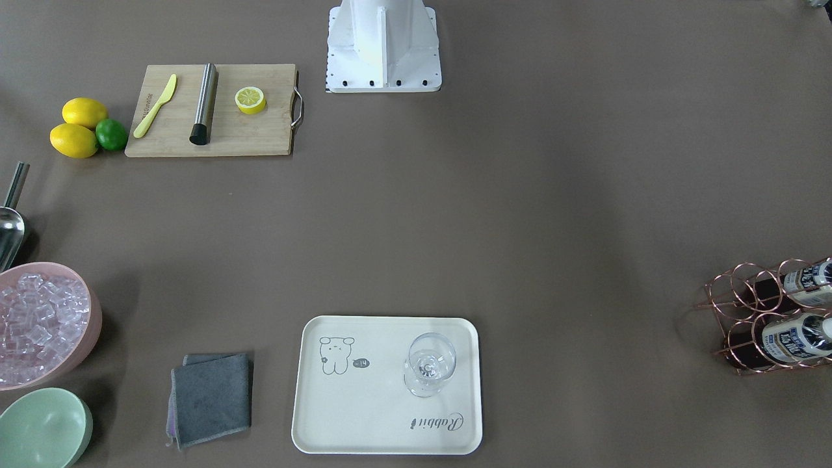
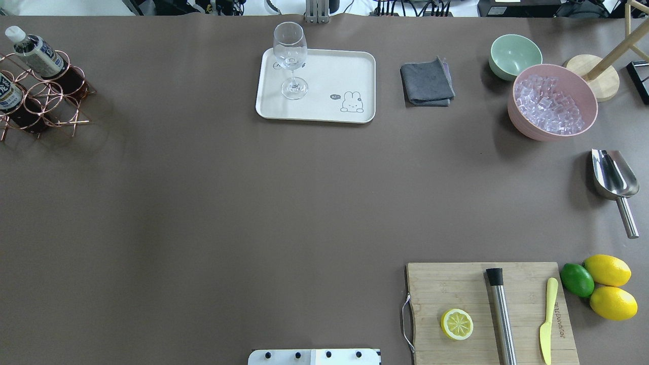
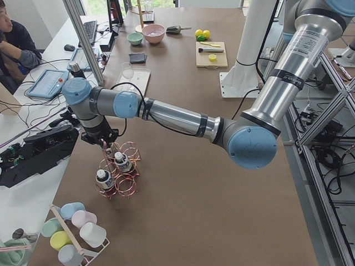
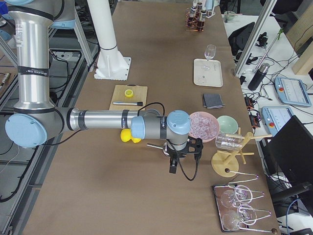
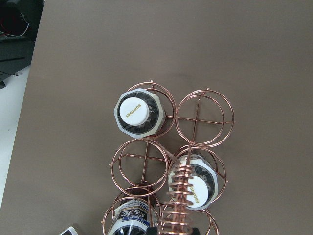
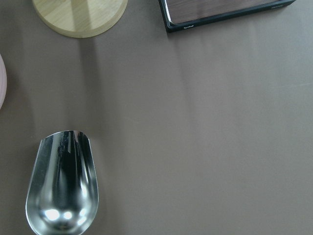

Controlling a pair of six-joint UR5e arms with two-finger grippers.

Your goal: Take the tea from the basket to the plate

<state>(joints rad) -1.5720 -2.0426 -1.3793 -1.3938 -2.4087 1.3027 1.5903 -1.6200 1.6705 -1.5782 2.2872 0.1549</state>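
The copper wire basket (image 2: 45, 101) stands at the table's far left end and holds three tea bottles. Their white caps (image 5: 137, 113) face up in the left wrist view, around the coiled handle (image 5: 182, 196). My left gripper (image 3: 105, 145) hovers just above the basket and shows only in the exterior left view, but it is shut on the handle. The cream plate (image 2: 329, 71) lies at the far middle with a stemmed glass (image 2: 291, 56) on it. My right gripper (image 4: 172, 166) hangs over the metal scoop (image 6: 61, 188), and it is open.
A cutting board (image 2: 487, 309) carries a lemon half, a steel rod and a yellow knife, with lemons and a lime (image 2: 603, 284) beside it. A pink ice bowl (image 2: 552, 101), a green bowl (image 2: 514, 53), a grey cloth (image 2: 426, 81) and a wooden stand (image 2: 601, 76) sit at the far right.
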